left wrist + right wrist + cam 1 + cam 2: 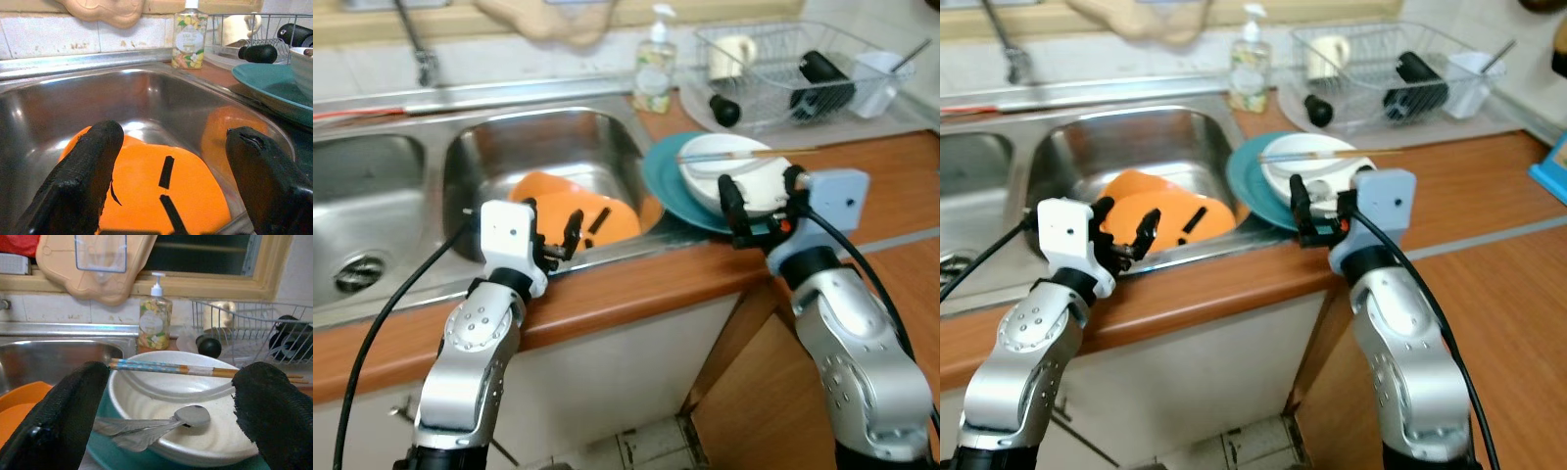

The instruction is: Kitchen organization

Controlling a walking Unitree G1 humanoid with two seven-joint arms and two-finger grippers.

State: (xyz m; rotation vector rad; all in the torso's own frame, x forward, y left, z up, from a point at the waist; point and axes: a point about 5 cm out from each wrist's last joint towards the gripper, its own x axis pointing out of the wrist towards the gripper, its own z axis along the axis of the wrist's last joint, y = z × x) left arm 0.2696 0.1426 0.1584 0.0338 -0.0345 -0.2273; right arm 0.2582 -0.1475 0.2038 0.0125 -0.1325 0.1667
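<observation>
A white bowl (736, 176) sits on a teal plate (666, 181) on the wooden counter, right of the sink. Chopsticks (195, 369) lie across the bowl's rim and a metal spoon (190, 416) rests inside it. My right gripper (762, 204) is open at the bowl's near side, one finger on each side of it. An orange plate (573, 215) with black marks lies in the right sink basin (499, 157). My left gripper (553, 245) is open at the basin's front rim, just above the orange plate.
A soap bottle (655, 64) stands behind the sink. A wire dish rack (793, 69) at the back right holds a mug, a white cup and black items. The faucet (416, 44) rises at the back left. A beige cutting board (93, 264) hangs above.
</observation>
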